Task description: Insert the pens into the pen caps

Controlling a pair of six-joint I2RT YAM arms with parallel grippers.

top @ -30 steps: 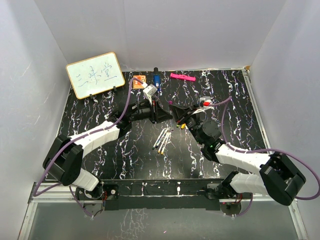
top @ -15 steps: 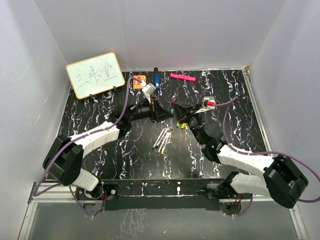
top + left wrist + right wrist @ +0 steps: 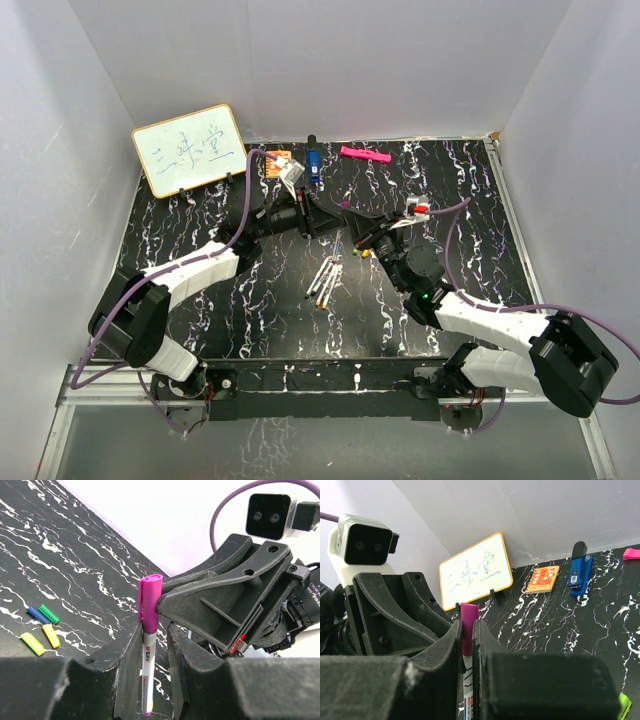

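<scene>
One magenta-capped pen (image 3: pixel 148 665) stands clamped in the right gripper (image 3: pixel 468 632), with the left gripper (image 3: pixel 152 640) jaws slightly apart around its barrel, while four pens (image 3: pixel 324 281) lie mid-frame in the top view and four loose pen caps (image 3: pixel 42 629) lie at the left of the left wrist view.

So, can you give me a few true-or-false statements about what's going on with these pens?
1. A magenta cap sits on a white-barrelled pen. True.
2. The whiteboard is blank. False: it bears blue writing.
3. A blue cap, a green cap and two yellow caps lie loose on the table. True.
4. No pens are on the table. False: several pens lie together on it.
5. The right arm's fingers are spread wide, holding nothing. False: they are closed on the magenta cap.
</scene>
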